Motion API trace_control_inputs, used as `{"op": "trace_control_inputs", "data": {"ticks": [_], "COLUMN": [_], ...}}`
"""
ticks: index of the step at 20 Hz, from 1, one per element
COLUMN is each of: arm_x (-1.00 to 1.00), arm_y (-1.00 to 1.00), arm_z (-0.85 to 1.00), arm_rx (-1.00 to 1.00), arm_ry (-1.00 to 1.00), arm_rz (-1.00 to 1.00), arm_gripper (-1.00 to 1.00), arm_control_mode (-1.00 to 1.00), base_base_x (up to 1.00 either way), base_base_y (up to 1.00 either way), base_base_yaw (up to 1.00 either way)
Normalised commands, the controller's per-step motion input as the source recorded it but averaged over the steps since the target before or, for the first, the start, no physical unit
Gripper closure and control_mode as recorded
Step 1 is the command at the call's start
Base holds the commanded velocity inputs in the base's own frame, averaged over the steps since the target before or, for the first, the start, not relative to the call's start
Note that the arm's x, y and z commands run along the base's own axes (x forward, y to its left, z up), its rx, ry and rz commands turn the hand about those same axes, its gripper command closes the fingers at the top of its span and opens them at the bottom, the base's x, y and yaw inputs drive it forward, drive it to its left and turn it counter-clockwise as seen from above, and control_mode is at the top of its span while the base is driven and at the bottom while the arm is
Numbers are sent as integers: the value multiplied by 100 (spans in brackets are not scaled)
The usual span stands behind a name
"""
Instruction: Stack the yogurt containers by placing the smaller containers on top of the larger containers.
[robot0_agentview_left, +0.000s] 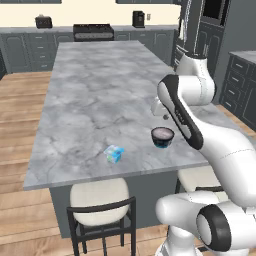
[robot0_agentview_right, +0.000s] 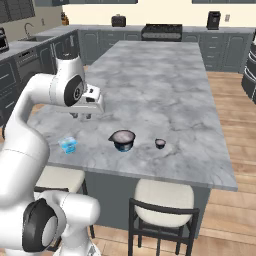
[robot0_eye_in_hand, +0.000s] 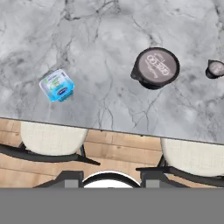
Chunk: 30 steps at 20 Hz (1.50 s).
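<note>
Three yogurt containers stand apart near the front edge of the marble island. The larger one is a round dark cup (robot0_agentview_left: 163, 136) (robot0_agentview_right: 122, 139) (robot0_eye_in_hand: 156, 68) with a pale top. To its left is the light-blue pack (robot0_agentview_left: 114, 154) (robot0_agentview_right: 68, 144) (robot0_eye_in_hand: 57, 85). On the cup's other side sits the tiny pale-topped piece (robot0_agentview_right: 160, 143) (robot0_eye_in_hand: 215, 68). My gripper (robot0_agentview_right: 82, 116) (robot0_agentview_left: 161, 114) hangs above the counter, behind the gap between pack and cup. It points down with its fingers apart and nothing between them.
The grey marble island (robot0_agentview_left: 100, 85) (robot0_agentview_right: 165, 85) stretches far back. Two cream-seated stools (robot0_agentview_left: 98, 200) (robot0_agentview_right: 162, 200) are tucked under its near edge. Dark cabinets, a stove (robot0_agentview_left: 93, 32) and small appliances line the back wall.
</note>
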Motion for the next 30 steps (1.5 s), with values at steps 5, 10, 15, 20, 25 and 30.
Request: {"op": "trace_control_inputs", "data": {"ticks": [5,10,15,20,25,30], "arm_x": [-13,-22,-17,-20,-24,-18], "arm_y": [1,0,4,17,27,30], "arm_z": [0,-1,-8,-22,-27,-19], "arm_rx": [-1,-6,-8,-2,0,-6], "arm_ry": [0,0,0,0,0,0], "arm_rz": [0,3,4,8,11,14], "arm_gripper": [-100,-100,-100,-100,-100,-100], "arm_control_mode": [-100,-100,-100,-100,-100,-100], "base_base_x": [0,0,0,0,0,0], "base_base_y": [0,0,0,0,0,0], "base_base_yaw": [0,0,0,0,0,0]}}
